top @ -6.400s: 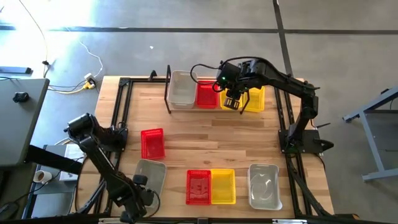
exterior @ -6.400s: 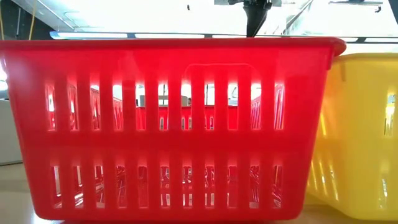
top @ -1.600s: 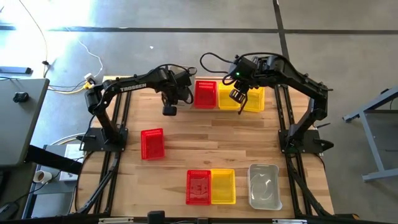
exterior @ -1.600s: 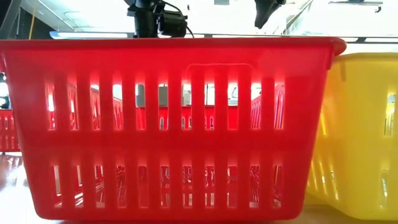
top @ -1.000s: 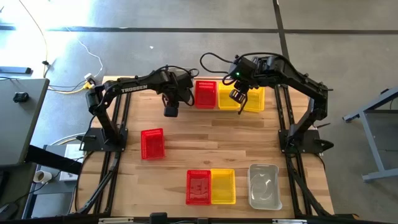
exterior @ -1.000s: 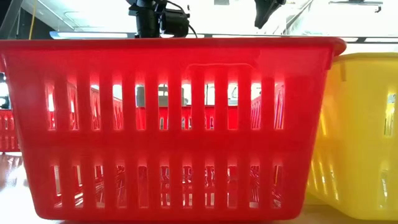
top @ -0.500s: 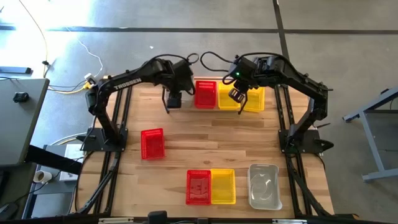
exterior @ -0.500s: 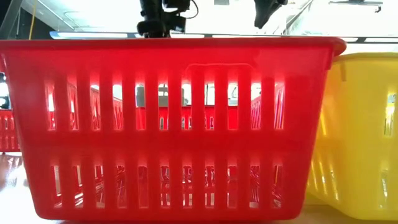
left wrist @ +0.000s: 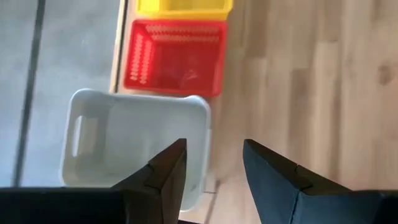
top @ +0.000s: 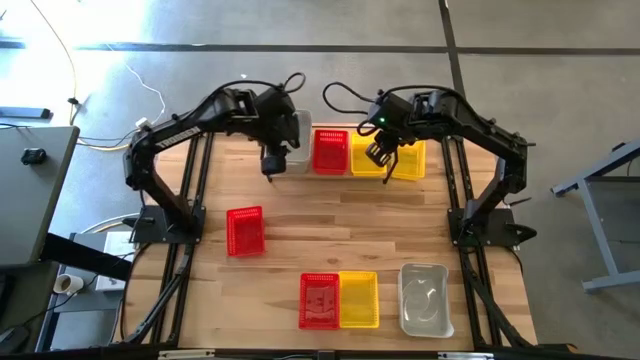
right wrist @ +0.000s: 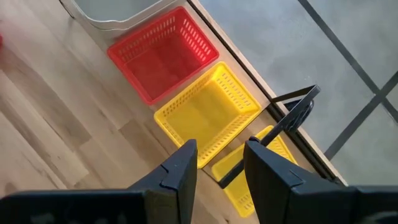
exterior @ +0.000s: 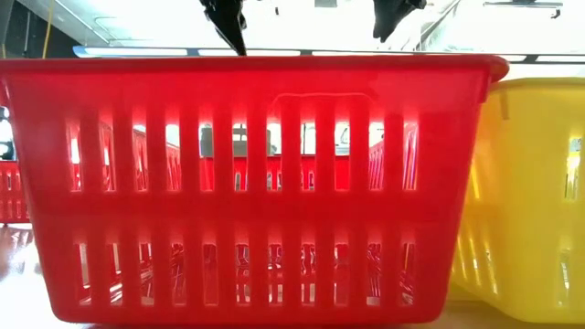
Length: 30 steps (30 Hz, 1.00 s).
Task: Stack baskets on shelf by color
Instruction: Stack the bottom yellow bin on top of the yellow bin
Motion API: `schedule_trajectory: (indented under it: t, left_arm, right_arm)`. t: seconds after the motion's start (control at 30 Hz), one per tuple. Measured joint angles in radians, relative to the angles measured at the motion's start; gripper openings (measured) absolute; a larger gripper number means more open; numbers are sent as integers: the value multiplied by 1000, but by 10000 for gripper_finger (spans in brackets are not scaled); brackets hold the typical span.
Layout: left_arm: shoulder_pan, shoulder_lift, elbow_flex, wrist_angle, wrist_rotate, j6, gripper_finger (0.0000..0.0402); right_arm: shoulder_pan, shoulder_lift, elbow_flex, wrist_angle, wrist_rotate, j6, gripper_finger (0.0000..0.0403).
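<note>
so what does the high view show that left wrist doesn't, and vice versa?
Only the high view: both arms, the right gripper over the yellow basket, a lone red basket, and the near-edge red, yellow and clear baskets. Only the left wrist view: the open left gripper close up. Both: the clear-grey basket beside the shelf's red basket.

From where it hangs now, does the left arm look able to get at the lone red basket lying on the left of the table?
Probably yes. The left gripper, open, hangs at the shelf's clear basket; bare wood separates it from the lone red basket, nothing standing between.
</note>
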Motion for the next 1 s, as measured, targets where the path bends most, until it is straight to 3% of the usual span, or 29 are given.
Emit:
schedule_trajectory:
  t: [0.37,0.7,1.0]
  left_arm:
    - [-6,-42,-4,-25,24,-59,142]
    - [-30,-139,-242,88,51,-123,136]
    - [-105,-190,-322,144,57,-209,135]
  right_arm:
    - [47,0,0,-1,0,43,117]
    - [108,0,0,-5,-35,74,117]
    - [152,2,0,-5,-49,105,117]
